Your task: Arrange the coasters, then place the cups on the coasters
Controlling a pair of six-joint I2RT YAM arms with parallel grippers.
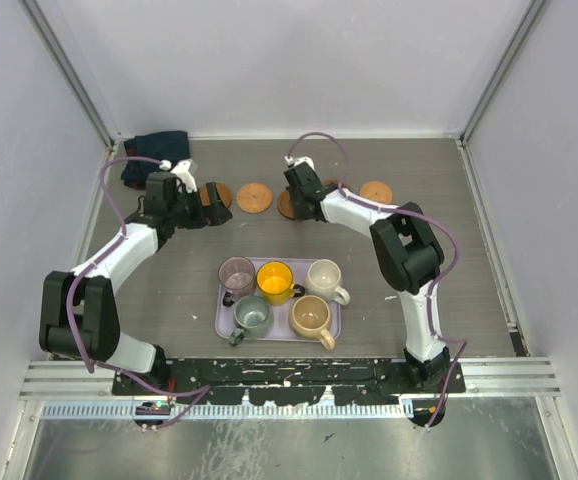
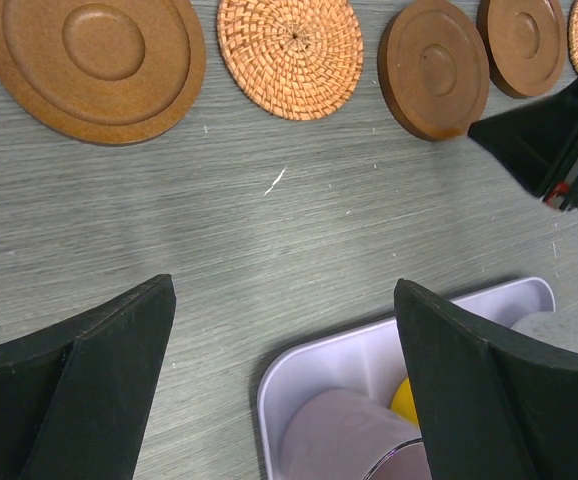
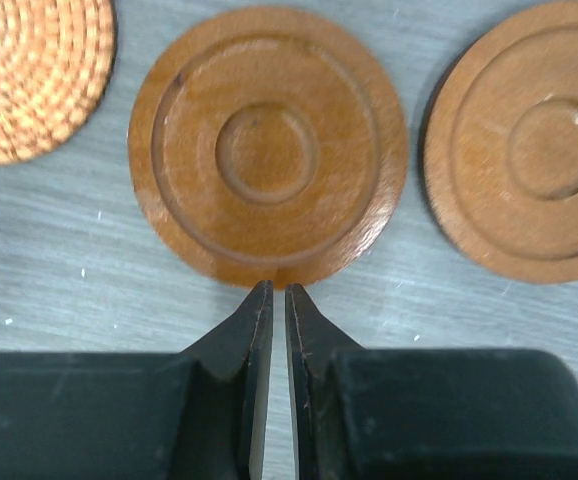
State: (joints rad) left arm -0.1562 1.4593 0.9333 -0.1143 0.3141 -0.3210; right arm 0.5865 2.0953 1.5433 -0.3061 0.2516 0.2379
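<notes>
Several round brown coasters lie in a row across the far table: a dark ringed one (image 2: 94, 60), a woven one (image 2: 289, 55), and further dark ones (image 2: 434, 68) (image 2: 524, 45). My right gripper (image 3: 272, 290) is shut, its tips touching the near rim of a dark ringed coaster (image 3: 267, 150) with nothing between them. Another dark coaster (image 3: 529, 140) lies to its right and a woven one (image 3: 34, 75) to its left. My left gripper (image 2: 281, 300) stands open and empty over bare table near the tray's corner. The cups, mauve (image 1: 236, 273), yellow (image 1: 274, 280), cream (image 1: 324, 278), grey-green (image 1: 252, 315) and tan (image 1: 310, 315), stand on the tray.
The lavender tray (image 1: 222, 322) sits at the table's near middle. A dark folded cloth (image 1: 154, 150) lies in the far left corner. Grey walls close in the table on three sides. The right gripper (image 2: 549, 150) shows at the right edge of the left wrist view.
</notes>
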